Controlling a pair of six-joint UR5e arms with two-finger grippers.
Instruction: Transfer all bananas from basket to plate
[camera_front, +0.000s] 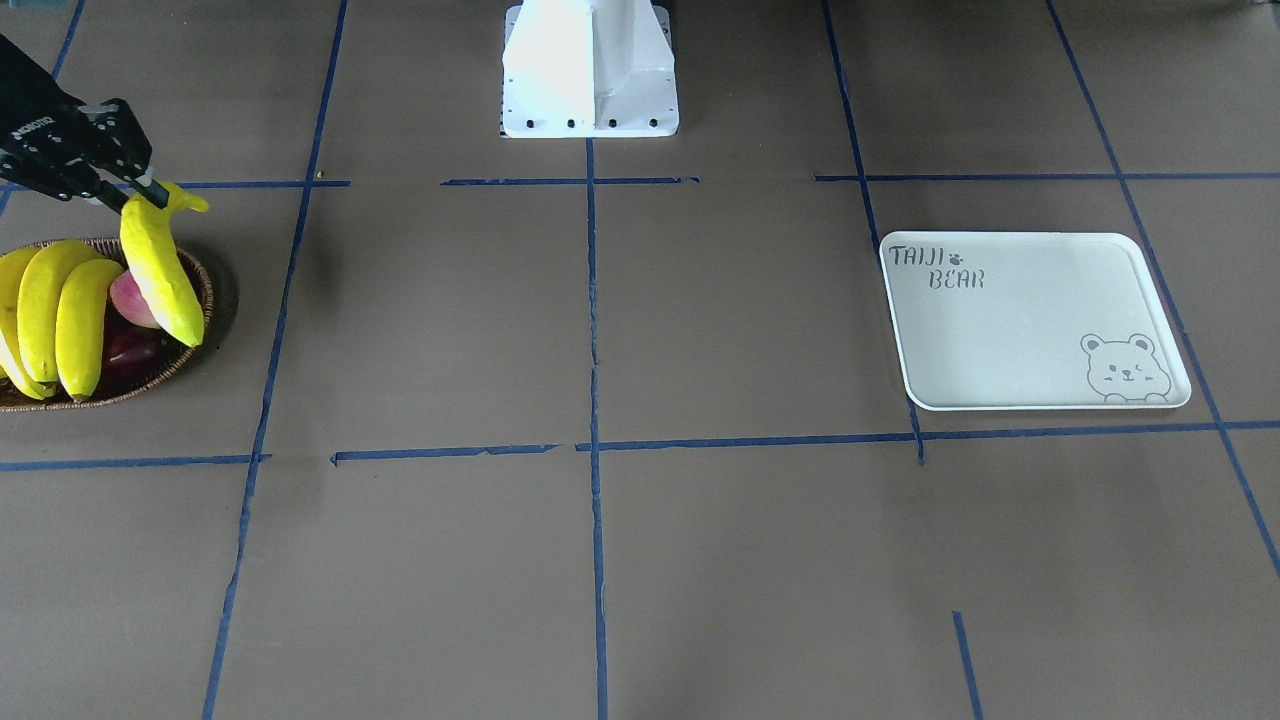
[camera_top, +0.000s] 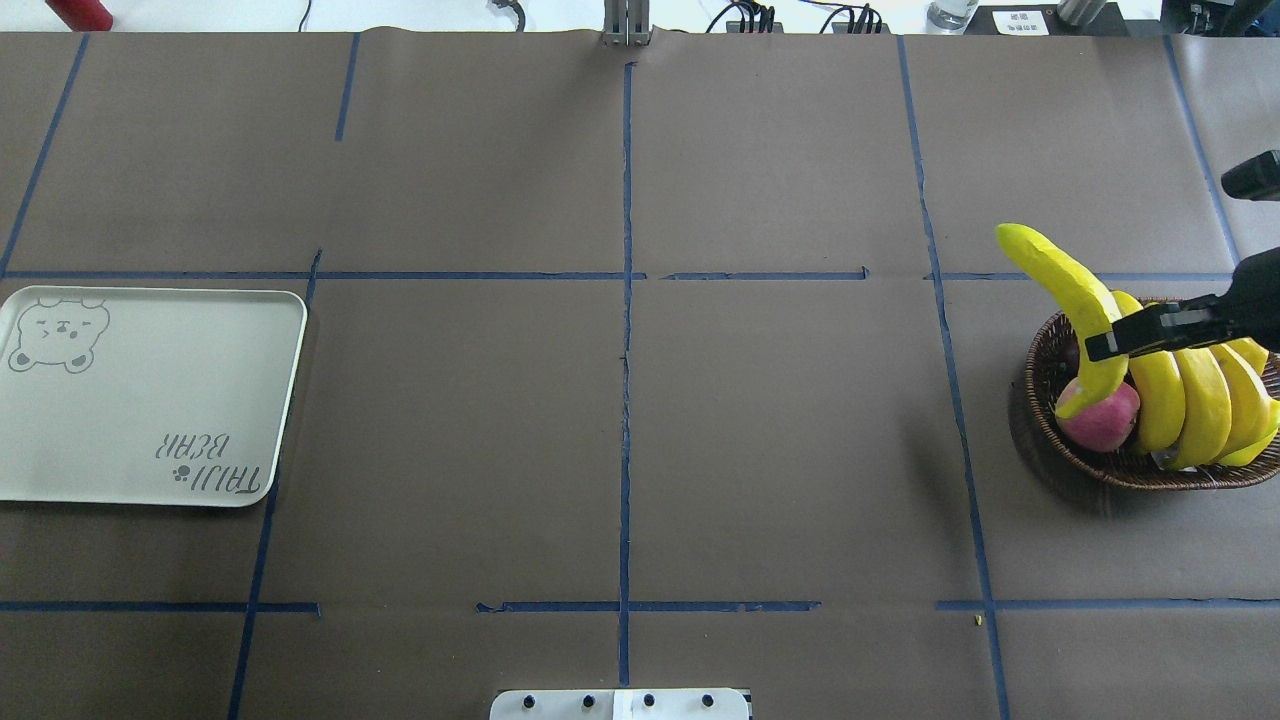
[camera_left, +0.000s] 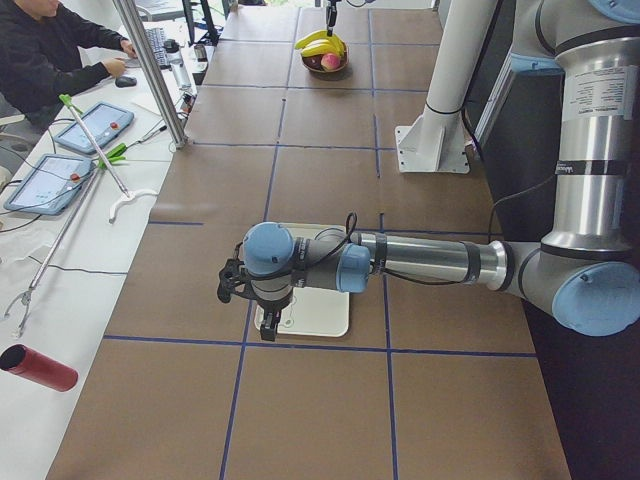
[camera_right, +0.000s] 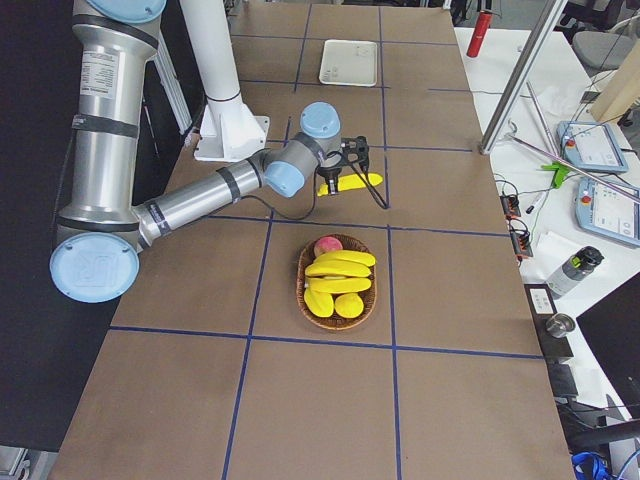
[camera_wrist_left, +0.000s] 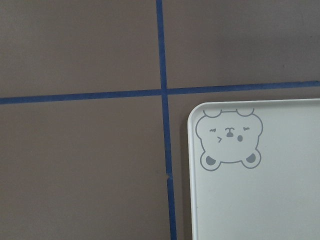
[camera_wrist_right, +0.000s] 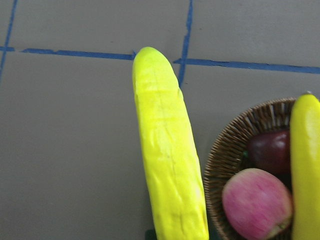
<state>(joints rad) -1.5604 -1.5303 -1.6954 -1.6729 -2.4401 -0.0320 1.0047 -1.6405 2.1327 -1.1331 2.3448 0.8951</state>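
Pinching one banana (camera_top: 1062, 285) toward one of its ends, the right gripper (camera_top: 1103, 345) holds it above the basket (camera_top: 1100, 470), which sits at the table's 3 o'clock edge in the overhead view. The fingers are pressed together on the yellow skin, and most of the fruit's length sticks out to one side of them. The other bananas (camera_top: 1200, 400) lie packed in the basket beside a pink apple (camera_top: 1100, 420). The plate (camera_top: 150, 400) waits bare, well apart at 9 o'clock.

From where I stand, the worry is that off-centre hold. The skin looks smooth and the free length is long, so a quick swing across the table could let the fruit pivot between the fingers or slide out short of the plate. Its free end hangs well clear of the apple, so a sideways start should not clip it.

The left gripper (camera_left: 268, 320) hangs over the plate; I cannot tell whether it is spread. It may crowd the drop spot.
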